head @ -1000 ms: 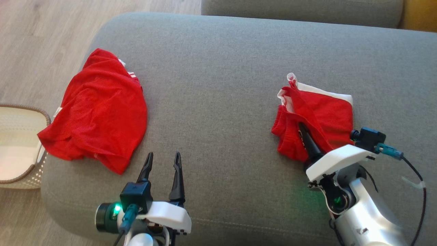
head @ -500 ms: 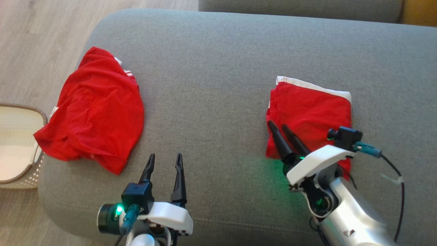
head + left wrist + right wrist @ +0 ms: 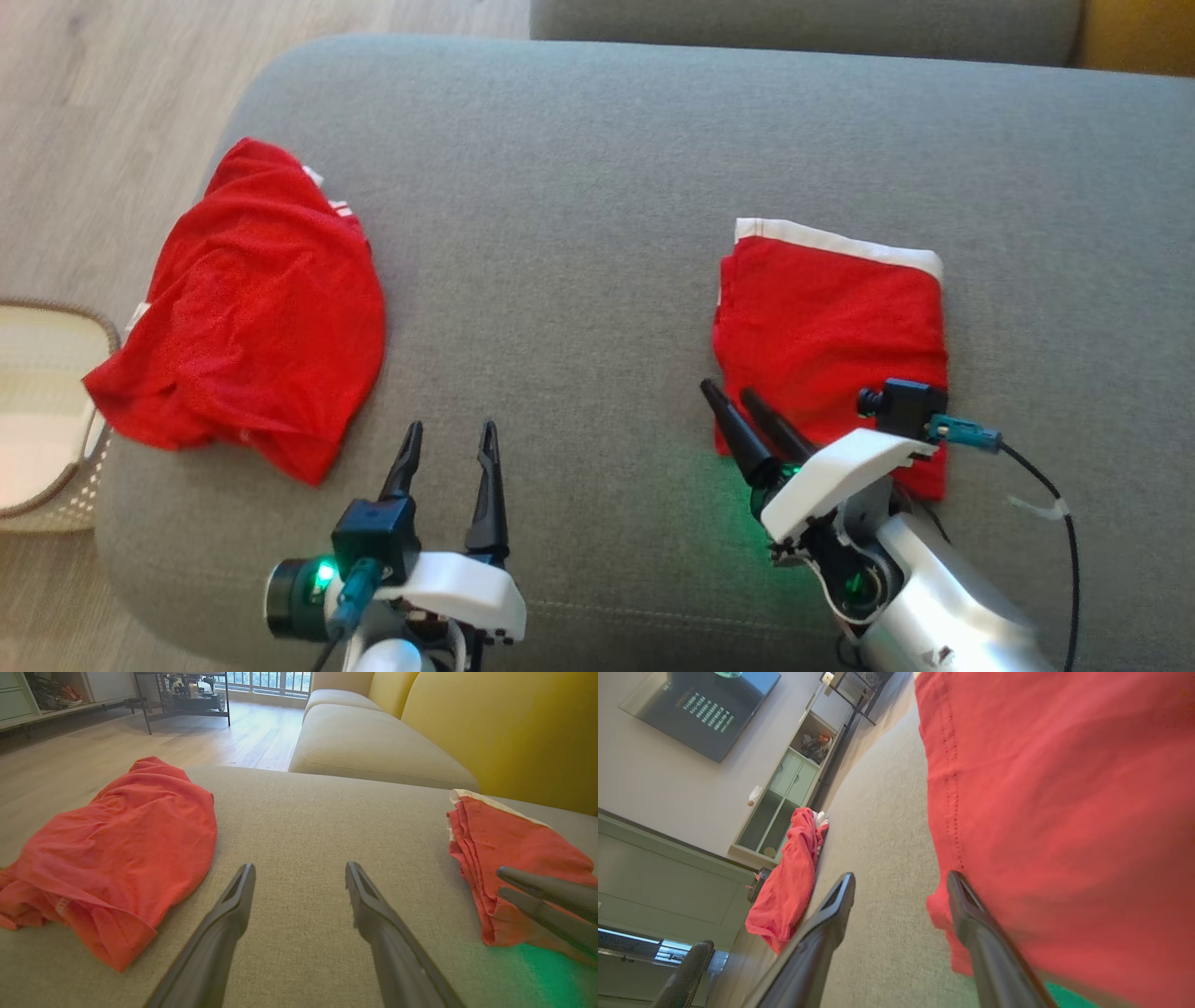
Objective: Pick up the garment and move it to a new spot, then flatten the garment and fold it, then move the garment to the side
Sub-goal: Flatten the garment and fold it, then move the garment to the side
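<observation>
Folded red white-trimmed fabric garment: flat on grey woven sofa cushion, right side. Right gripper: parted, empty, straddling near-left corner, likely for sideways move. Left gripper: spread wide, empty, parked clear.

You're looking at thin matt red cloth on the folded garment, with a white band along one edge and a stitched hem, and the sofa cushion under it is coarse grey woven fabric. The left gripper and right gripper show matt dark fingers under smooth, glossy white shells. Off the cushion you've got a pale wood-grain floor and a woven basket.
</observation>
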Available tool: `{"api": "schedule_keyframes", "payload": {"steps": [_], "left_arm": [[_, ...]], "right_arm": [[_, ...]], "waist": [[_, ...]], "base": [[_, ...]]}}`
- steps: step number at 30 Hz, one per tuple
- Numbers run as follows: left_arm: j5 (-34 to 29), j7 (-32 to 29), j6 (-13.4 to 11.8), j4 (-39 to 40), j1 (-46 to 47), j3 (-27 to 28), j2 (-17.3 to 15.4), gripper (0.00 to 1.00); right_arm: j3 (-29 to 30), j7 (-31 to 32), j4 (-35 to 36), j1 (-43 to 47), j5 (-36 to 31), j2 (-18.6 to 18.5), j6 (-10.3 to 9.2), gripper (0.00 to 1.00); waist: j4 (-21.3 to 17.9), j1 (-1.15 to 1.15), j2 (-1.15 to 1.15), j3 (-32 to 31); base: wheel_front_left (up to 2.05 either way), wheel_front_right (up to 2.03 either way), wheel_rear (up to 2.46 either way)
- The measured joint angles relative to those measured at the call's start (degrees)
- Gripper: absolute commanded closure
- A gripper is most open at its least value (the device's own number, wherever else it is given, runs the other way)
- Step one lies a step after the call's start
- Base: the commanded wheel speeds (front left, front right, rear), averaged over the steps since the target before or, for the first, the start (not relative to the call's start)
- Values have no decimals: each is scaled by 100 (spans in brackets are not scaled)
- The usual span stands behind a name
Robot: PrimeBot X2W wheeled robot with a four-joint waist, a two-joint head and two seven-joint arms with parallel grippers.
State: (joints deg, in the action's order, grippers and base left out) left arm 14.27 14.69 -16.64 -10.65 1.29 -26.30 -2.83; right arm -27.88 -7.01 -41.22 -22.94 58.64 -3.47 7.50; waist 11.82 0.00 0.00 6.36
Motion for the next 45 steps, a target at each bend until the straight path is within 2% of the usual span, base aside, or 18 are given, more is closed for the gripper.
{"api": "schedule_keyframes", "payload": {"steps": [4, 8, 12, 16, 21, 25, 28, 36, 45], "left_arm": [[-1, 0, 1, 0, -5, 101, 0, 0], [-18, 0, 3, 87, -14, 260, 0, 0], [-59, 0, 2, 315, -14, 468, 0, 0], [-238, 0, 5, 478, -14, 686, 0, 0], [-258, 0, 54, 549, -14, 883, 0, 0], [-291, 0, 62, 603, -15, 934, 0, 0], [-812, 0, 157, 541, -22, 873, -3, 0], [-881, 0, 154, 327, -286, 794, -2, 0], [-865, 0, 141, 287, -284, 678, -2, 0]], "right_arm": [[79, -124, 268, -4, 151, -76, 0, 0], [324, -349, 667, -24, 73, -464, 0, 0], [606, -606, 1034, -25, -820, -1120, 0, 0], [1198, -721, 1400, 21, -1864, -1388, 0, 0], [1912, -737, 1874, 437, -3311, -1313, 0, 0], [2544, -738, 2345, 986, -4125, -940, 0, 0], [2769, -738, 2681, 1311, -4634, -681, 0, 0], [2972, -740, 2919, 1788, -5120, -326, 0, 0], [3030, -744, 2937, 1805, -5212, -220, 0, 0]], "waist": [[-129, 0, 0, -87], [-319, 0, 0, -182], [-548, 0, 0, -272], [-775, 0, 0, -336], [-1009, 0, 0, -368], [-1102, 0, 0, -376], [-1135, 0, 0, -377], [-1153, 0, 0, -346], [-1085, 0, 0, -306]], "base": [[0, 0, 0], [0, 0, 0], [0, 0, 0], [0, 0, 0], [0, 0, 0], [0, 0, 0], [0, 0, 0], [0, 0, 0], [0, 0, 0]]}}
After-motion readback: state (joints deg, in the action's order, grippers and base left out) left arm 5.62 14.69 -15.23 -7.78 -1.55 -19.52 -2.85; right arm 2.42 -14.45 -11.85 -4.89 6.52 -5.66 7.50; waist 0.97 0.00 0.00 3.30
